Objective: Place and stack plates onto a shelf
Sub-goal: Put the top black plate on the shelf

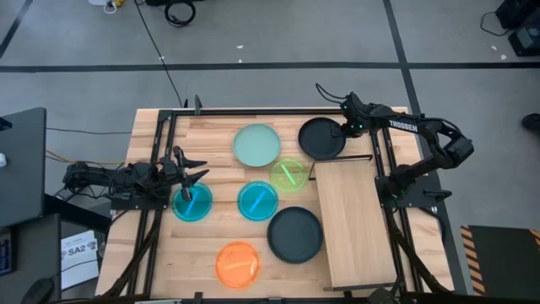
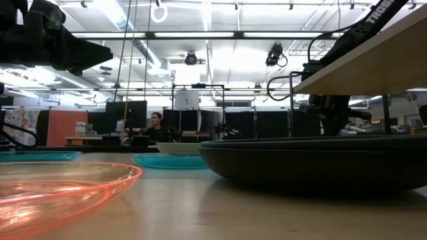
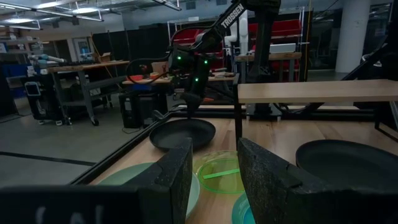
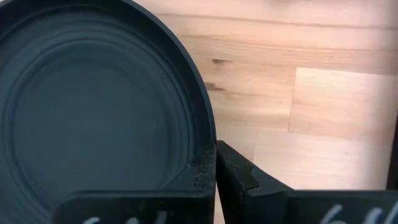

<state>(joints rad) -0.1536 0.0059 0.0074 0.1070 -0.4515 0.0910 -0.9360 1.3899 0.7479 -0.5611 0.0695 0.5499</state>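
A matte black plate (image 1: 321,139) lies at the far side of the table, just beyond the far end of the raised light-wood shelf (image 1: 354,221). My right gripper (image 1: 344,130) is shut on its rim. A second black plate (image 1: 295,235), a mint one (image 1: 256,144), a lime green one (image 1: 288,175), two cyan ones (image 1: 257,200) (image 1: 192,203) and an orange one (image 1: 237,263) lie flat on the tabletop. My left gripper (image 1: 190,173) waits open at the table's left, above the left cyan plate. My right gripper (image 4: 216,163) pinches the far black plate's rim (image 4: 208,140) on its right side, one finger (image 4: 189,183) inside the plate and one (image 4: 245,177) outside. The fingers come steeply from above, slanting down. In the left wrist view the plate (image 3: 183,134) still looks seated on the table.
The shelf stands on dark legs (image 3: 238,124) above the tabletop along the right side. Black frame rails (image 1: 160,152) run along the table's left and right edges. Bare wood shows between the plates and near the front left corner.
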